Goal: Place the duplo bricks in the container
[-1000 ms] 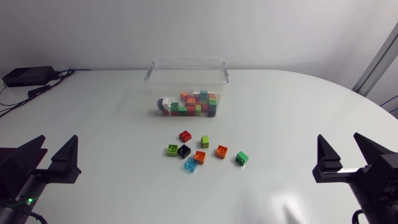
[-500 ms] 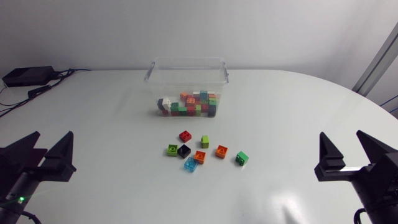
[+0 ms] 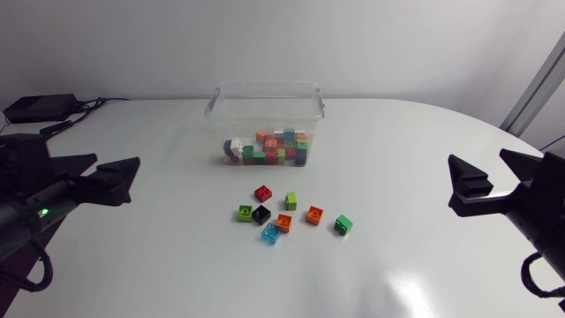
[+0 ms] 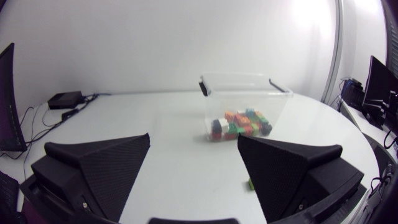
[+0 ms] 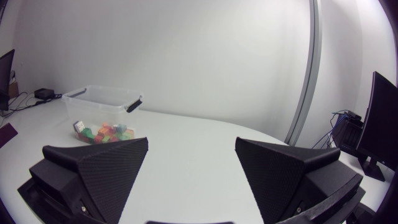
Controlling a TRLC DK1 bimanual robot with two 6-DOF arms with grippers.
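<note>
Left gripper (image 4: 193, 139) spread wide, at table's left side. Right gripper (image 5: 191, 142) spread wide too, at right side, well apart from bricks. Eight loose multicoloured duplo bricks (image 3: 283, 222) clustered mid white table (image 3: 397, 159), near clear plastic container (image 3: 267, 92). Container holds pile of mixed-colour bricks (image 3: 269, 148).

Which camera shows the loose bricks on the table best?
The head view: all eight loose bricks lie unobstructed in front of the container. The left wrist view shows only part of one green brick beside its tool; the right wrist view shows none.
</note>
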